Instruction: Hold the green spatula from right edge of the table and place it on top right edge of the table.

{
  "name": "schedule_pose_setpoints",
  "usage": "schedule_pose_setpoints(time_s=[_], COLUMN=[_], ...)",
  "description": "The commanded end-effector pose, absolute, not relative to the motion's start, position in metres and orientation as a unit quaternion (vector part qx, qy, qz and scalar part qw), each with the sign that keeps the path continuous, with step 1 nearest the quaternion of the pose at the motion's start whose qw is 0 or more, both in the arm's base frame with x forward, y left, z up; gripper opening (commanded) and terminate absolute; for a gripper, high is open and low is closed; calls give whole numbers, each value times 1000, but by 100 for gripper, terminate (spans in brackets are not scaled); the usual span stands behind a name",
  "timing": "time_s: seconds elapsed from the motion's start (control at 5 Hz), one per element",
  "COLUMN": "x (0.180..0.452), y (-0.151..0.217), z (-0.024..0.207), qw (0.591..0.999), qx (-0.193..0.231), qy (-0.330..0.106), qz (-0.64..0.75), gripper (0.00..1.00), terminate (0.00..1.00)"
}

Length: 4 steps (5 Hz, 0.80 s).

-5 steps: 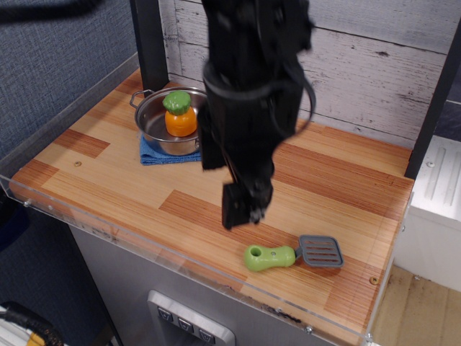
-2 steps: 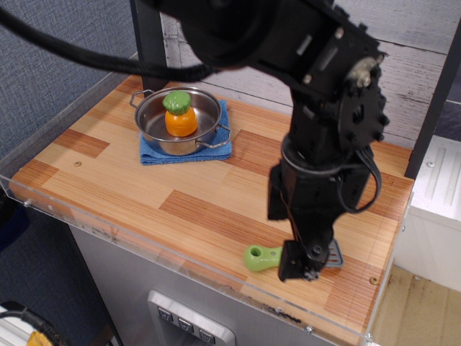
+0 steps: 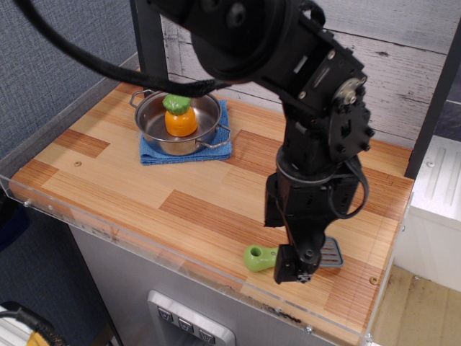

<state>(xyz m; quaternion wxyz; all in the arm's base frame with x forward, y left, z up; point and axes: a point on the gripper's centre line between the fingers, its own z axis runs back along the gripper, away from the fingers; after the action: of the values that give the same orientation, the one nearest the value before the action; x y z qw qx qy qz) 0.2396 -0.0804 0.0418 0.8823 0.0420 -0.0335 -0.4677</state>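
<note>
Black arm reaches down over the right front part of the worktop (image 3: 108,180), pincer (image 3: 294,265) low over the middle of the spatula (image 3: 261,258), a little above the worktop surface. The pincer is released; its tips are dark and merge with the arm body. Spatula lies flat near the front right edge, green handle with hole pointing left, grey blade (image 3: 330,252) sticking out right of the pincer, mid-section hidden behind it. Far back left, a steel pot (image 3: 153,124) sits on a blue cloth (image 3: 150,154), orange toy vegetable (image 3: 179,115) with green top inside the pot, well apart from the spatula.
</note>
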Motion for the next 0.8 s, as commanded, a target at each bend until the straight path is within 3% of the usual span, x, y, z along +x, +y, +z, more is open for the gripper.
schedule_pose_setpoints(time_s=[0.0,0.4,0.6], x=[252,250,247], y=[-72,-79,-82], z=[29,8,3], qw=[892,889,881], qx=[26,10,3], qy=[-49,-39,-29], qz=[-449,-457,-471], gripper=[100,100,0], terminate=[0,0,0])
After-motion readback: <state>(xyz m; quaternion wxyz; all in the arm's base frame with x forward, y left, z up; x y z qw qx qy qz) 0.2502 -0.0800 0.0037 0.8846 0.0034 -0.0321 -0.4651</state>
